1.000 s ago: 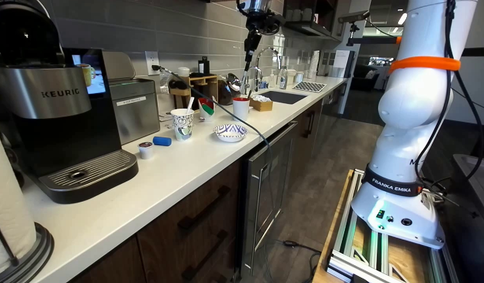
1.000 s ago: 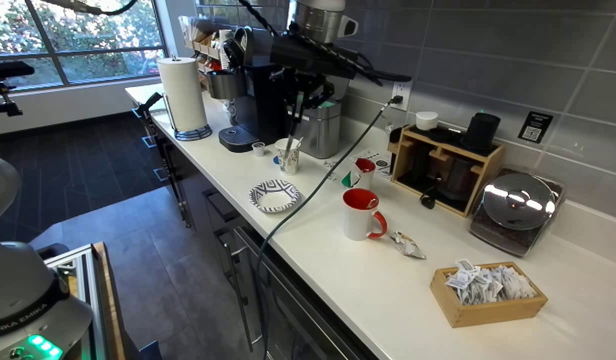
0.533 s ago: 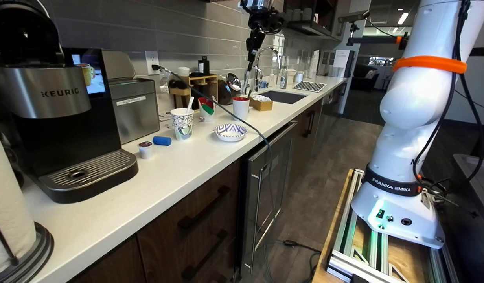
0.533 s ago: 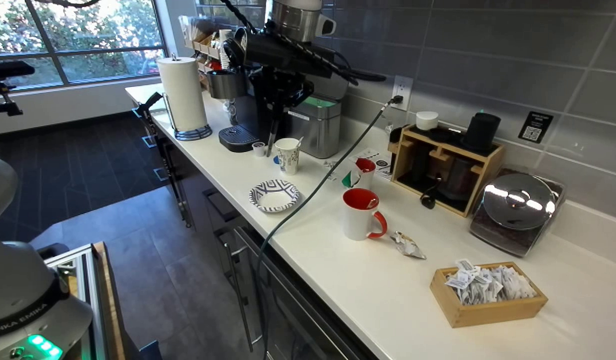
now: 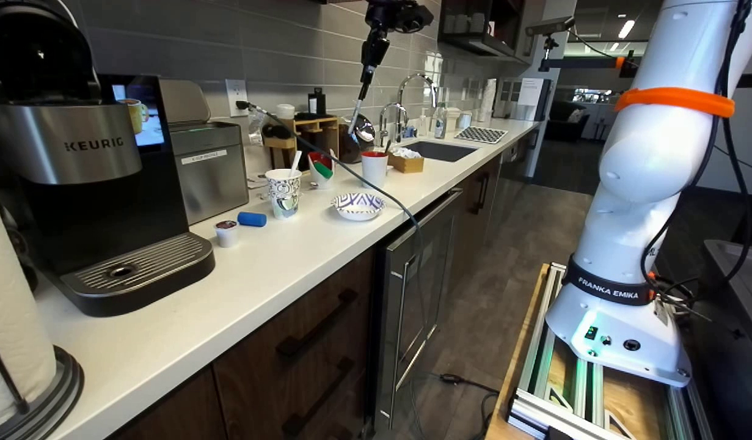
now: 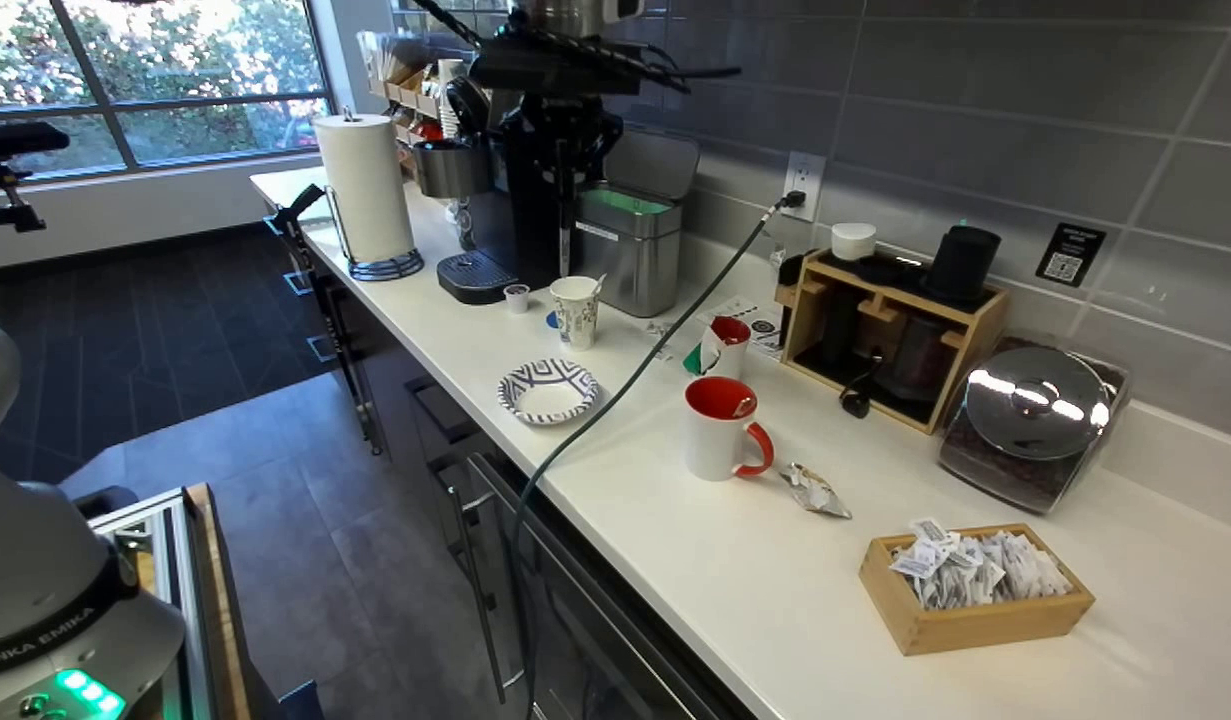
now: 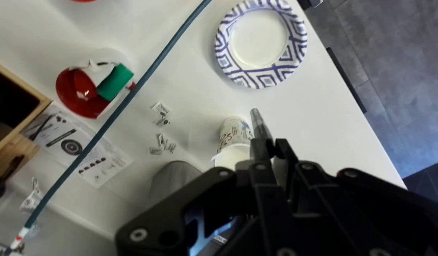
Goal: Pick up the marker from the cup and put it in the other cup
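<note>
We find the marker (image 7: 260, 124) in the air, held by the gripper (image 7: 271, 147), whose two black fingers are clamped on its upper part. In the wrist view the gripper rises from the bottom of the frame, and the marker's grey free end points up, just right of centre. Left of it we see a patterned paper cup (image 7: 236, 133), partly hidden by the gripper. A shallow bowl (image 7: 258, 39) with a purple geometric rim sits in the upper part, right of centre, and a dark cable (image 7: 142, 81) runs diagonally through the left half. At the left edge of that cable we see a mug with a red inside (image 7: 66, 87), a green piece (image 7: 115, 81) at its mouth.

In an exterior view a white mug with a red handle (image 6: 713, 450) stands near the centre, and a wooden box (image 6: 985, 632) of packets sits at lower right.

In an exterior view a coffee maker (image 5: 27, 238) fills the left side, with a blue cylinder (image 5: 251, 219) and a small pod (image 5: 226, 235) near it. Here the marker slants at upper centre, tip towards the lower left, well apart from the paper cup.
</note>
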You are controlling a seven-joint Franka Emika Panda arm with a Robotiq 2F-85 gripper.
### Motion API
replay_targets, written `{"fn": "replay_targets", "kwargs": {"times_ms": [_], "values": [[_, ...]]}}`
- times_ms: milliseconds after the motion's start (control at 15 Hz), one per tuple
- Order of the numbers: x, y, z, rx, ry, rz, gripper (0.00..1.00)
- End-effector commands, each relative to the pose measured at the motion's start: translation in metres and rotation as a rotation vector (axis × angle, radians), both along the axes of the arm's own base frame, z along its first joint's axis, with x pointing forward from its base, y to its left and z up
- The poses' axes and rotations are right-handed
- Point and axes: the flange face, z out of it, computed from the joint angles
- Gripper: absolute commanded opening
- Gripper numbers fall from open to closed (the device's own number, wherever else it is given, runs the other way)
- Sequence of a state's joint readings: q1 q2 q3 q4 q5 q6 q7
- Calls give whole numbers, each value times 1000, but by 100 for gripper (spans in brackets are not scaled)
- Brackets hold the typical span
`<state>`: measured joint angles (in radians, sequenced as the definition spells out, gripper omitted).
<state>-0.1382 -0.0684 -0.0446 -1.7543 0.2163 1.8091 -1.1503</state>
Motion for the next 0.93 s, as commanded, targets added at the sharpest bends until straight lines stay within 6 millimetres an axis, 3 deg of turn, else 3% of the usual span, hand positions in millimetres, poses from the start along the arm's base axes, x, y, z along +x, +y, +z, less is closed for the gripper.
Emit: {"fn": "replay_targets", "kwargs": {"times_ms": [0, 467, 667, 867], "values": [[-20, 65, 16, -96, -94, 47, 3], [-30, 186, 25, -265, -226, 199, 3], [-25, 223, 18, -331, -263, 246, 3], [-16, 246, 1, -419, -261, 287, 3]]}}
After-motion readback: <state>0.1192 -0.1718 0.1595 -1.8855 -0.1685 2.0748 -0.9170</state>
